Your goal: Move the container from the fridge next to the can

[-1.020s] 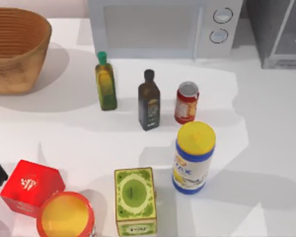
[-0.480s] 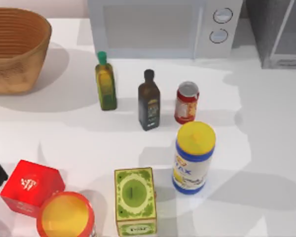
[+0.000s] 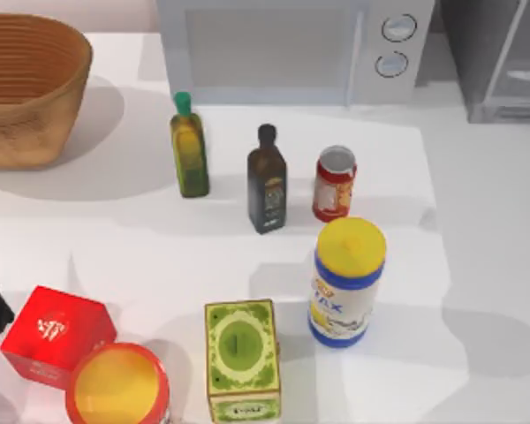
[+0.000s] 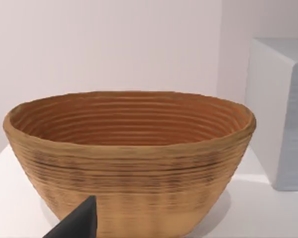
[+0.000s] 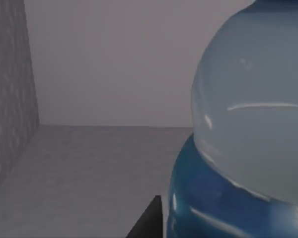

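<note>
White table [image 3: 477, 265] with a pale wall behind, and your right wrist camera is looking into a grey box with a flat grey floor, which is the inside of the fridge [image 5: 10, 89]. The bottle [image 5: 248, 124] sits right up against that camera: clear rounded body, blue band below it, standing on the fridge floor. One dark fingertip [image 5: 148, 223] of your right gripper pokes in just beside the blue part, but you can't tell if the fingers are spread or pinching. From above, the fridge [image 3: 503, 62] is at the far right corner next to the microwave [image 3: 291, 49], and the red can [image 3: 335, 183] stands well apart from it, mid-table beside the dark bottle [image 3: 267, 181]. Your left gripper's fingertip [image 4: 77, 223] points at the wicker basket [image 4: 129, 158]; can't tell its state either.
</note>
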Tool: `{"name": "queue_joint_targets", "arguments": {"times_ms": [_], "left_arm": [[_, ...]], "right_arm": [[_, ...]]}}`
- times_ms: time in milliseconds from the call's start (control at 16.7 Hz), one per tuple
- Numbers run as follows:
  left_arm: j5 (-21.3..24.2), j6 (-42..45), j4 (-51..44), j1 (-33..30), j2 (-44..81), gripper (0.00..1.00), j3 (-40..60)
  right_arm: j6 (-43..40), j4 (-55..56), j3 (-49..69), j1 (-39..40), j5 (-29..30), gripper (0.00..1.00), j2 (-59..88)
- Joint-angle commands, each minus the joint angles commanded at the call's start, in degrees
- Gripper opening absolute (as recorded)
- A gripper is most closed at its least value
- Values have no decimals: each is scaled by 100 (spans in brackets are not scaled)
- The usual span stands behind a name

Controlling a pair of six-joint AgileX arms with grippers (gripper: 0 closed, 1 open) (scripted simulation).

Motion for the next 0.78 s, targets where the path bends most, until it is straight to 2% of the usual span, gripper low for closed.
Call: {"name": "queue_joint_targets", "arguments": {"times_ms": [480, 600, 780], "left_arm": [[0, 0, 0, 0, 0, 100, 0], [0, 0, 0, 0, 0, 100, 0], [0, 0, 0, 0, 0, 100, 0]], "right_arm": [[8, 188, -226, 71, 43, 0, -83], [4, 467, -310, 378, 356, 0, 89], [-2, 1073, -564, 1281, 1241, 0, 436]]}}
